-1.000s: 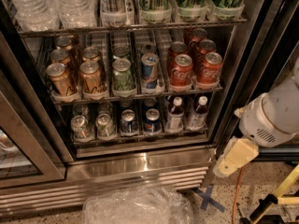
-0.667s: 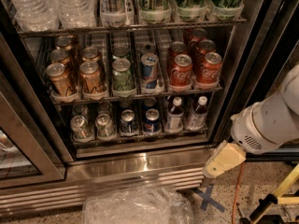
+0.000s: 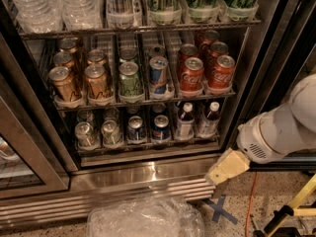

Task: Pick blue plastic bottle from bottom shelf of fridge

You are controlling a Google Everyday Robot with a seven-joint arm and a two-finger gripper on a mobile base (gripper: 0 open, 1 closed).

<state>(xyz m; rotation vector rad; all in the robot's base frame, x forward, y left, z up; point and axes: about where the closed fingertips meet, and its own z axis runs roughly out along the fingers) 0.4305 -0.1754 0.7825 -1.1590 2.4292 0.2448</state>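
Gripper [image 3: 218, 177] is hanging low before the fridge [image 3: 148, 179] base, at its right corner; whether open or closed cannot be told.
Blue plastic bottle [image 3: 184, 121] is standing upright near the bottom shelf [image 3: 148, 150] front-right corner, untouched.

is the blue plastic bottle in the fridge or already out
In: the blue plastic bottle stands upright on the bottom shelf. The gripper is outside, low by the base grille.
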